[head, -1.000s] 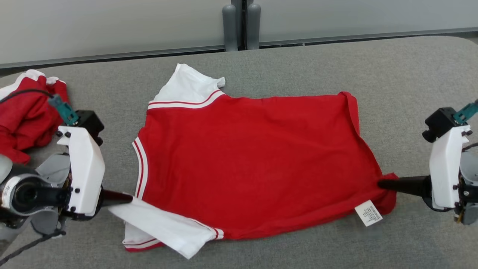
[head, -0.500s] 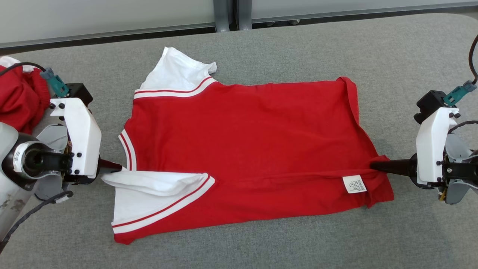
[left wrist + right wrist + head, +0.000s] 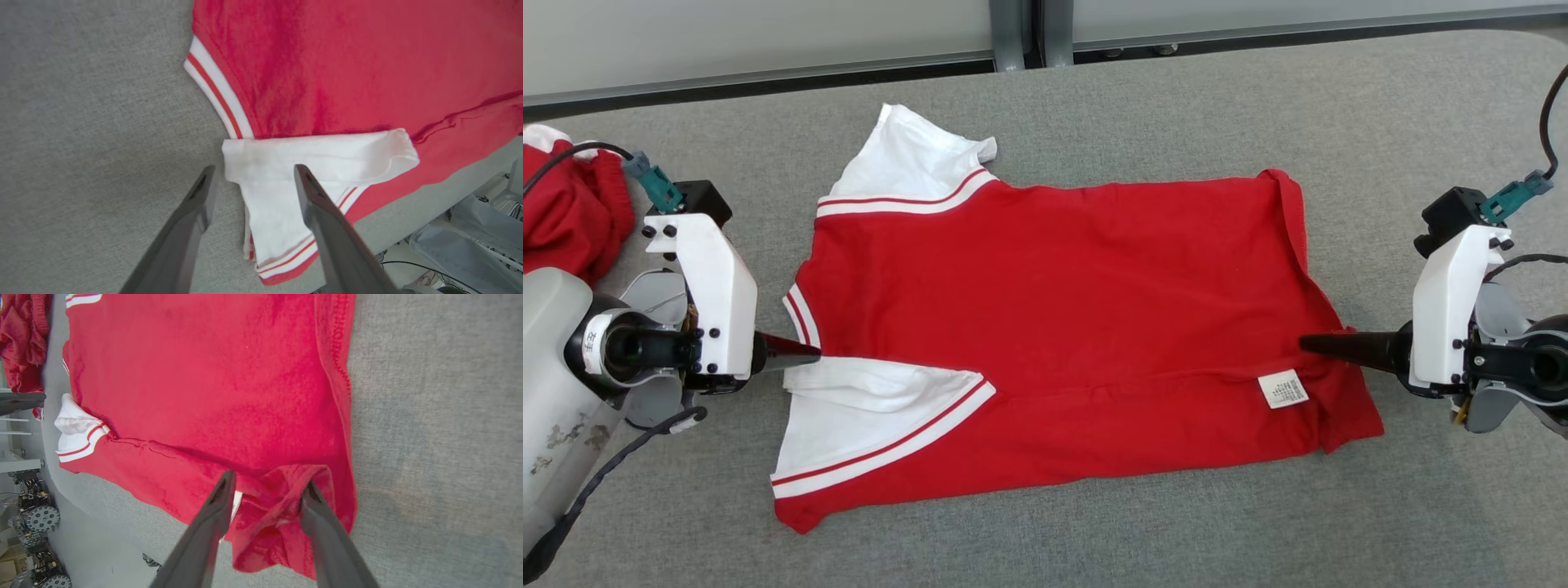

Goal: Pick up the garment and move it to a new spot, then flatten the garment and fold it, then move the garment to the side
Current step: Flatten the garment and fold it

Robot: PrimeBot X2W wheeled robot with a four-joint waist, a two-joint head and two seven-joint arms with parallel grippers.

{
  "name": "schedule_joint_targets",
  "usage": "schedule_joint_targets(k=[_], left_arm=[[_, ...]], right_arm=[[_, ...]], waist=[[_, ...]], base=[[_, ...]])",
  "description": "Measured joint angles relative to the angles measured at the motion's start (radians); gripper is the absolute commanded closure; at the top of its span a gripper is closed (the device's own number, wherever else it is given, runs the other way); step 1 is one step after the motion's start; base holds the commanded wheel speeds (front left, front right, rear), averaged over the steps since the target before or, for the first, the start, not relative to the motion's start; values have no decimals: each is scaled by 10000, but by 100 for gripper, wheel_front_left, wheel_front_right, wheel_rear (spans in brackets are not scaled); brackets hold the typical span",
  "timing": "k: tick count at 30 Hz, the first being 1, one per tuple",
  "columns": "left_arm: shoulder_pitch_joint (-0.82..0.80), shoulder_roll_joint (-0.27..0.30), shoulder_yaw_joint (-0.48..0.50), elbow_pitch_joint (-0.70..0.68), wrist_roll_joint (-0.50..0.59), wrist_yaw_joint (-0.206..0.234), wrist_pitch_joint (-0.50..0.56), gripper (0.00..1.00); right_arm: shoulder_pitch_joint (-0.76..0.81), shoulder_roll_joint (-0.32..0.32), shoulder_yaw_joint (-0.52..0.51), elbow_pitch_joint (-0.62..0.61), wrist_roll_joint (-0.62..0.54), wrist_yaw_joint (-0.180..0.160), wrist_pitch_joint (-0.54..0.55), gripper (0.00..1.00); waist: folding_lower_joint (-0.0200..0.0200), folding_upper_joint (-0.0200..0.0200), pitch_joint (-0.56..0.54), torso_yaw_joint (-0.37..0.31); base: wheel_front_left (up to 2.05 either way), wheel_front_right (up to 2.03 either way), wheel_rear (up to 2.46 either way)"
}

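Tabletop [image 3: 1094, 539] of grey fabric carries the red garment [image 3: 1054, 310], its near side folded over, at centre. Left gripper [image 3: 254, 171] jaws stand apart astride its white sleeve [image 3: 318, 155]; right gripper [image 3: 269, 479] jaws stand apart astride the bunched hem [image 3: 269, 526]. Farther left lies crumpled red cloth [image 3: 564, 220]; pale wall panels [image 3: 768, 33] behind

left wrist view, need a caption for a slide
Left gripper open around the end of the folded white sleeve of a red shirt on a grey table.

I count two garments, a red-and-white shirt [image 3: 1062, 318] and a crumpled red heap [image 3: 568, 220], one white label [image 3: 1283, 389], one table [image 3: 1380, 122], and two of mine: left gripper [image 3: 254, 169] and right gripper [image 3: 269, 478].
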Motion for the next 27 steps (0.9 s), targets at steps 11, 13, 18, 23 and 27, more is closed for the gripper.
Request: schedule_joint_targets(k=[11,13,18,23,27], left_arm=[[9,-217,734,347,566,-1055,-3062,0],[216,-184,894,157,780,-1181,-3931,0],[1221,-155,1590,-512,1037,-1032,-6383,0],[2617,-148,1885,-1831,1498,-263,-8322,0],[3801,-8,2082,-2757,2236,803,-10002,0]], right_arm=[[706,-244,-719,-380,-313,-2,-2493,0],[1043,-332,-918,-721,-443,0,-3308,0],[1958,-725,-1342,-1170,-1135,-2,-5605,0],[2969,-1032,-1829,-1266,-1919,-2,-7912,0],[3792,-918,-2251,-1290,-2581,0,-8782,0]], waist=[[0,0,-895,97],[0,0,-1092,123],[0,0,-1541,189],[0,0,-1956,298],[0,0,-2081,337]], base=[[0,0,0],[0,0,0],[0,0,0],[0,0,0],[0,0,0]])
